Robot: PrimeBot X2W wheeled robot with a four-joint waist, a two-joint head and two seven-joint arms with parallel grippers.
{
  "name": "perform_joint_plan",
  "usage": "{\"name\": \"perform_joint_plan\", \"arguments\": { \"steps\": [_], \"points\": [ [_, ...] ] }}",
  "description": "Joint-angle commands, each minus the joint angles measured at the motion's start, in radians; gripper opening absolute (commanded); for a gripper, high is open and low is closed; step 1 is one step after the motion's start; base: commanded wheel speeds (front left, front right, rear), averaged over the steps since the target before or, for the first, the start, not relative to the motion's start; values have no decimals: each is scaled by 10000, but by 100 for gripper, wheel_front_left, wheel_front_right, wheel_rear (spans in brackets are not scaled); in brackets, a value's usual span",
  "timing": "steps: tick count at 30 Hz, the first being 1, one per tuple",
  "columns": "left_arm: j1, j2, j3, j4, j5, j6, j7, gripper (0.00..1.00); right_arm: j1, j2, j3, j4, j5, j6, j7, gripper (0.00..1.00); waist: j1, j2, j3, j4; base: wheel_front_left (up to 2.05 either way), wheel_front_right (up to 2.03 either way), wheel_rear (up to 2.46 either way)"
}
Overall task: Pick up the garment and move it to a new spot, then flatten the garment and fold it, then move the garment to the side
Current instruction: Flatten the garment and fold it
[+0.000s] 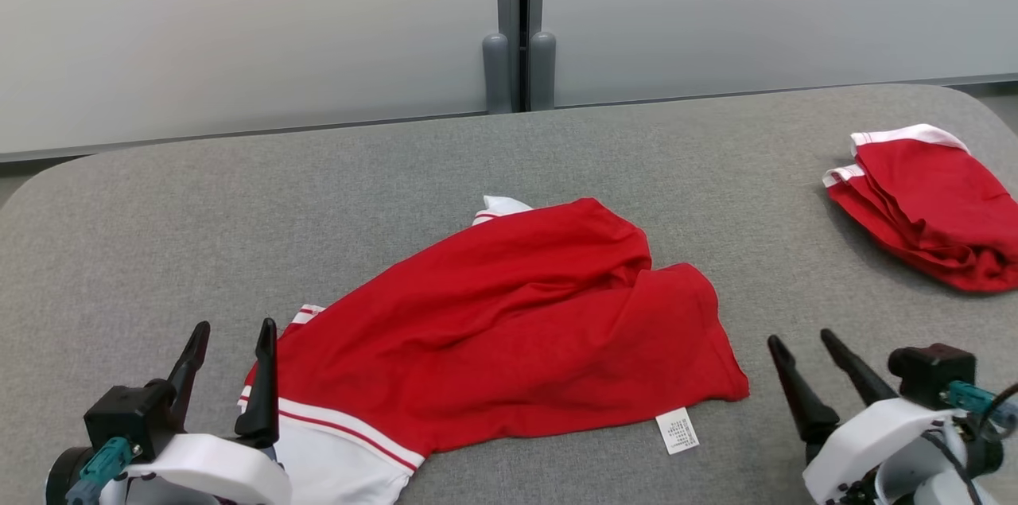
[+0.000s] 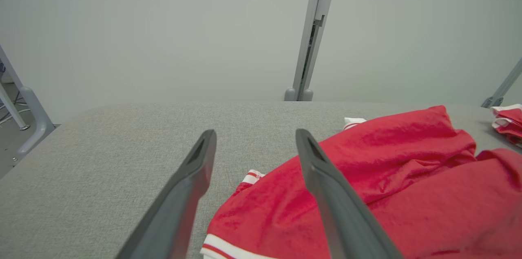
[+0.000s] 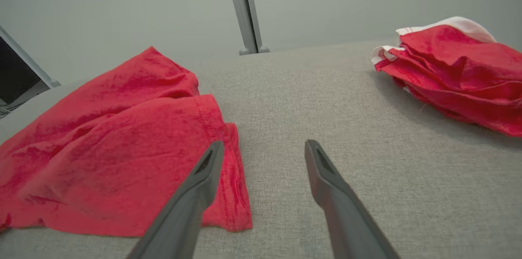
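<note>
Both pairs of long dark fingers stand spread wide, with nothing between them. The left gripper sits at the near left. One of its fingers shows against the T-shirt's sleeve end, but I can't tell from here whether it touches. The right gripper is over bare table just beside the shirt's hem corner.

The red T-shirt lies rumpled across the middle of the table, running from near left to far right. It is a soft matte knit with a deep fold through its middle and a stitched hem along the right edge. The sleeve nearest the left gripper is white, with a banded cuff of red and white stripes. A bit of white trim pokes out at the far edge. A small white care label juts from the near hem and lies flat on the table; its print is too small to read.

The table is covered in grey woven cloth and has rounded corners. At the far right, near the edge and well apart from the shirt, lies a folded red garment with white banding. Bare grey cloth stretches wide to the left and behind the shirt, and a broad strip runs between the shirt and the folded garment. Behind the table stand pale partition panels, joined at a grey post.
</note>
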Motion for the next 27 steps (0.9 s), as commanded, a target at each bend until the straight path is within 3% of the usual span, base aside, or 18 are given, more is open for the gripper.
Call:
{"name": "perform_joint_plan", "arguments": {
  "steps": [1, 15, 16, 17, 18, 19, 20, 21, 27],
  "points": [
    [-230, 1, -9, 46, -38, -19, -75, 100, -180, -40, 143, 95, 220, 3, 94, 100, 0, 0, 40, 38, 0, 0, 0],
    [-495, -111, -195, 472, -152, -134, -282, 100, -1180, 400, 1477, 2483, 1398, 2, 935, 100, 0, 0, 97, 471, 0, 0, 0],
    [-492, -124, -212, 481, -151, -125, -304, 100, -1231, 399, 1530, 2567, 1447, 2, 918, 92, 0, 0, 101, 477, 0, 0, 0],
    [-487, -130, -213, 490, -159, -113, -309, 100, -1272, 395, 1593, 2633, 1504, 2, 887, 56, 0, 0, 103, 473, 0, 0, 0],
    [-490, -124, -203, 497, -176, -103, -322, 100, -1295, 386, 1653, 2679, 1577, 2, 861, 42, 0, 0, 108, 461, 0, 0, 0],
    [-495, -119, -188, 508, -183, -94, -333, 100, -1324, 357, 1717, 2711, 1643, 2, 850, 35, 0, 0, 120, 440, 0, 0, 0],
    [-504, -111, -171, 516, -206, -86, -342, 100, -1384, 308, 1751, 2717, 1694, 2, 791, 11, 0, 0, 133, 414, 0, 0, 0],
    [-517, -108, -163, 518, -220, -81, -370, 100, -1438, 275, 1793, 2717, 1757, 2, 736, 0, 0, 0, 145, 382, 0, 0, 0],
    [-593, -67, -210, 554, -236, -97, -380, 100, -1520, 79, 2117, 2609, 2221, 2, 607, 0, 0, 0, 213, 181, 0, 0, 0]
  ]
}}
